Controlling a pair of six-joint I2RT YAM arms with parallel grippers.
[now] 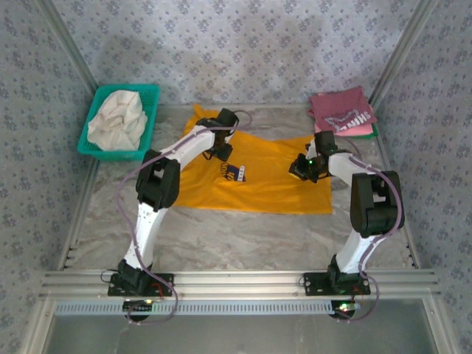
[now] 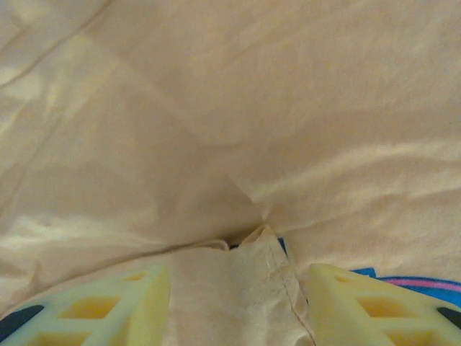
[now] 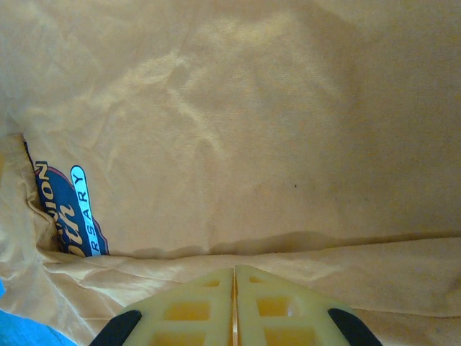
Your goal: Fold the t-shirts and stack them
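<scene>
– Eyeing the mustard-yellow shirt (image 1: pixel 258 188): lying which way?
– Lying flat mid-desk (image 1: pixel 221 236), stretching its long axis left to right, showing the blue print (image 1: pixel 234 172) near the middle.
– Checking the left gripper (image 1: pixel 221 153)?
– Reaching in from the near left, bending over the shirt's far-left part; standing partly open, straddling a raised fold, clamping nothing.
– And the right gripper (image 1: pixel 304 168)?
– Leaning in from the right, pressing closed on the cloth; cannot tell whether pinching any.
– Spotting the maroon shirt (image 1: pixel 341 110)?
– Resting far right, covering the pink shirt (image 1: pixel 354 130).
</scene>
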